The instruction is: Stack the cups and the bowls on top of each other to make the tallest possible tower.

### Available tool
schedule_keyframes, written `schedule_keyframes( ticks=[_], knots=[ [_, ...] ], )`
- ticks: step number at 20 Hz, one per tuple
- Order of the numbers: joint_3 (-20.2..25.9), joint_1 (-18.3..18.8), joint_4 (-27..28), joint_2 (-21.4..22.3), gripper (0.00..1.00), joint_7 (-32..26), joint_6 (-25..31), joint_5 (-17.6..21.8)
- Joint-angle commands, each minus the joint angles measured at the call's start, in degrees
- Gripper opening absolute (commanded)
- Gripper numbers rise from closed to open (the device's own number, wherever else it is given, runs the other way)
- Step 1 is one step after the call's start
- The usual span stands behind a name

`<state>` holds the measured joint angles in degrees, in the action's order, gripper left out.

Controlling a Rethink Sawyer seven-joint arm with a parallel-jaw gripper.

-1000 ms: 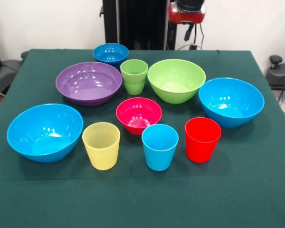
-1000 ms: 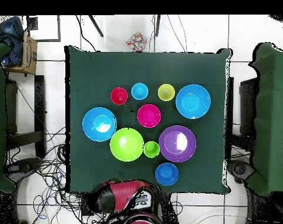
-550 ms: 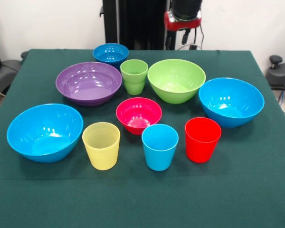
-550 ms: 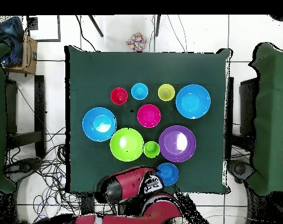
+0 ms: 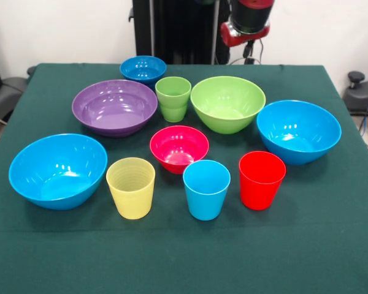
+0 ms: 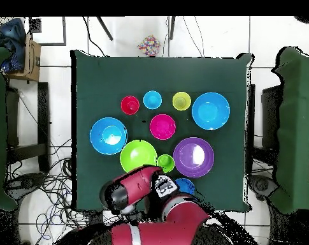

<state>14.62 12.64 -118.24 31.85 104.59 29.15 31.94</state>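
Note:
Nothing is stacked; every piece stands alone on the green cloth. The front row holds the pale yellow cup (image 5: pixel 130 187), light blue cup (image 5: pixel 206 189) and red cup (image 5: pixel 261 179). Behind them sits the pink-red bowl (image 5: pixel 179 147), between two large light blue bowls (image 5: pixel 57 169) (image 5: pixel 299 130). Farther back are the purple bowl (image 5: pixel 115 105), green cup (image 5: pixel 173 98), lime-green bowl (image 5: pixel 227 103) and small dark blue bowl (image 5: pixel 143 67). My gripper (image 5: pixel 250 37) hangs at the table's far edge behind the lime-green bowl, holding nothing I can see. In the overhead view the arm (image 6: pixel 139 190) covers part of the dark blue bowl (image 6: pixel 186 186).
The green table (image 5: pixel 184 257) has a wide bare strip in front of the cups. Other green-covered tables stand at both sides. Cables lie on the floor (image 6: pixel 48 185) by the robot's base.
The arm has swung out from the base over the table's edge. In the overhead view it now overlaps the dark blue bowl. No cup or bowl has moved.

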Motion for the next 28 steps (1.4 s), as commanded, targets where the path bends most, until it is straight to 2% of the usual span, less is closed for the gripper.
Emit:
schedule_keyframes(
  ticks=[1,3,5,8,9,13,17,20,24,26,28],
  knots=[
    [12.68,1.73,8.49,-1.35,1.00,-19.38,8.38,5.94],
    [12.88,1.27,8.93,-0.79,1.00,-18.35,9.06,7.16],
    [11.59,-0.73,9.49,1.02,1.00,-12.18,7.11,7.64],
    [5.36,-8.44,10.74,7.59,1.00,-4.14,9.58,11.34],
    [3.95,-11.18,11.91,8.90,1.00,-3.10,11.37,12.66],
    [1.04,-17.17,14.91,11.28,1.00,-2.47,13.19,17.26],
    [-3.11,-22.10,16.38,13.42,1.00,3.75,13.17,19.45],
    [-3.56,-22.68,16.96,12.98,1.00,2.08,13.69,18.60],
    [-1.19,-18.93,15.55,10.80,1.00,-3.02,11.97,15.74],
    [-2.23,-19.08,15.11,11.32,1.00,-2.44,12.04,16.53],
    [-4.82,-20.95,14.60,12.66,1.00,1.81,12.12,17.54]
  ],
)
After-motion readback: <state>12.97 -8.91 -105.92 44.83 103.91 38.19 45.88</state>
